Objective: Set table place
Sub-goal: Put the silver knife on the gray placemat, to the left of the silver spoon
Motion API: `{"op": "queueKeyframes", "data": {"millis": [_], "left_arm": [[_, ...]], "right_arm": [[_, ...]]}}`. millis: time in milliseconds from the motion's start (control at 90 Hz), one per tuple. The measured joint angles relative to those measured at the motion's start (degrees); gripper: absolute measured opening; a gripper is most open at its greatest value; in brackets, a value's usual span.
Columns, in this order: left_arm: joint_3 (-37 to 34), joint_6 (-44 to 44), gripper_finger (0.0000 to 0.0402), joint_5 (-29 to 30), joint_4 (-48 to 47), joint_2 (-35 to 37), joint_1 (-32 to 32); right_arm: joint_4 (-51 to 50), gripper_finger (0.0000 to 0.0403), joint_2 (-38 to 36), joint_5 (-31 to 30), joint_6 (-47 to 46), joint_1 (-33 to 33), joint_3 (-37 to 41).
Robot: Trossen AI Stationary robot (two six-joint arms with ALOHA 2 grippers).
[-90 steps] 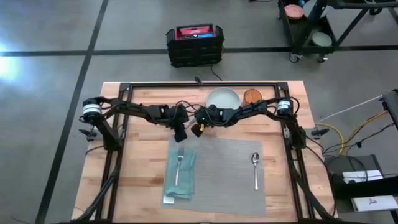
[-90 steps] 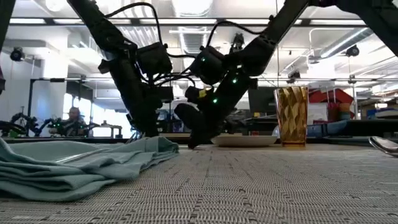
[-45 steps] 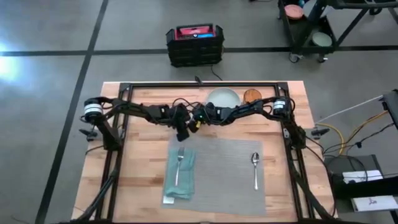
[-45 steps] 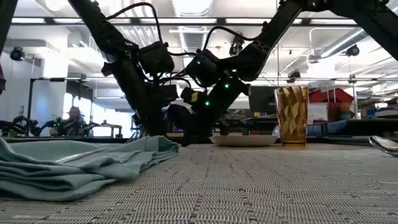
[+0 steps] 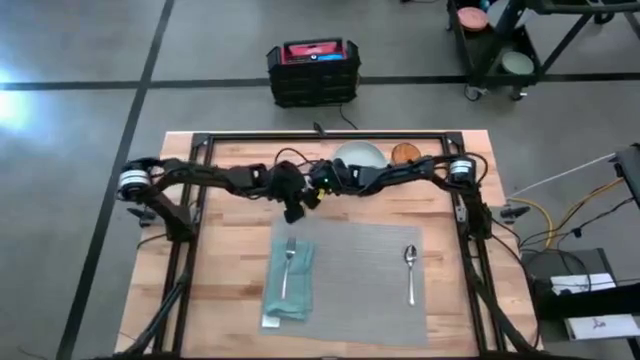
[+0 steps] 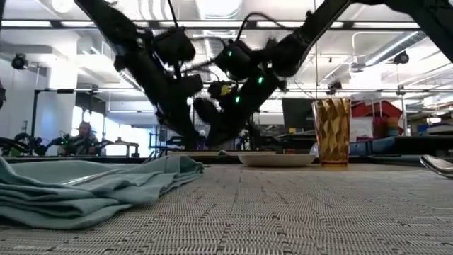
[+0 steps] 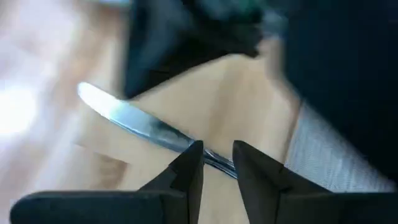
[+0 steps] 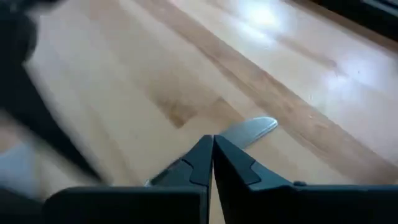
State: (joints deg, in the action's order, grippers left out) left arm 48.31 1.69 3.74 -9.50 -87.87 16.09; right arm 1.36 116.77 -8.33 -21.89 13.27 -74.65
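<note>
Above the far edge of the grey placemat (image 5: 350, 300) my two grippers meet. The silver knife (image 7: 124, 118) hangs between them, clear of the table (image 5: 230, 250). My right gripper (image 8: 212, 152) is shut on it, and my left gripper (image 7: 217, 163) is closed to a narrow gap with it between the fingers. A fork (image 5: 289, 262) lies on the teal napkin (image 5: 290, 285) at the mat's left, and a spoon (image 5: 410, 270) lies at its right. The pale plate (image 5: 365, 153) and the amber glass (image 5: 405, 154) stand on the wood behind the mat. My left gripper has the knife between its two fingers at a narrow stretch back from the blade (image 7: 210, 160), and the fingers lie across the knife. The knife is off the table. My right gripper pinches the knife behind the blade's rounded tip (image 8: 249, 130), which sticks out past the shut fingers.
The black frame (image 5: 320, 137) runs along the table's far side, close behind the arms. A black crate (image 5: 313, 70) sits on the floor beyond the table. The middle of the placemat is bare.
Both grippers have risen together from just above the table and shifted a little toward the far edge, staying close to each other.
</note>
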Motion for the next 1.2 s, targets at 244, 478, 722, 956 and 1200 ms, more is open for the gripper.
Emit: {"op": "queueKeyframes", "data": {"millis": [244,478,722,956,1200], "left_arm": [[-1.6,-6.27,0.0075,-2.82,5.36,-1.2,3.35],[-2.12,-12.85,0.0075,-10.66,8.89,-7.52,6.47],[-2.12,-13.81,0.0075,-10.76,12.05,-9.4,7.2],[-2.11,-12.75,0.0075,-10.4,11.46,-10.45,9.34],[-2.29,-11.25,0.0075,-6.77,10.99,-10.45,11.7]], "right_arm": [[-0.92,0.0,0.11,6.87,-0.34,-3.92,0.21],[1.9,0.0,3.55,6.75,-0.04,-5.62,0.42],[8.74,0.0,6.72,6.81,-0.02,-5.66,0.29],[8.26,0.0,7.61,6.86,0.23,-5.7,0.24],[6.32,0.0,7.22,7.25,2.43,-5.85,0.22]]}}
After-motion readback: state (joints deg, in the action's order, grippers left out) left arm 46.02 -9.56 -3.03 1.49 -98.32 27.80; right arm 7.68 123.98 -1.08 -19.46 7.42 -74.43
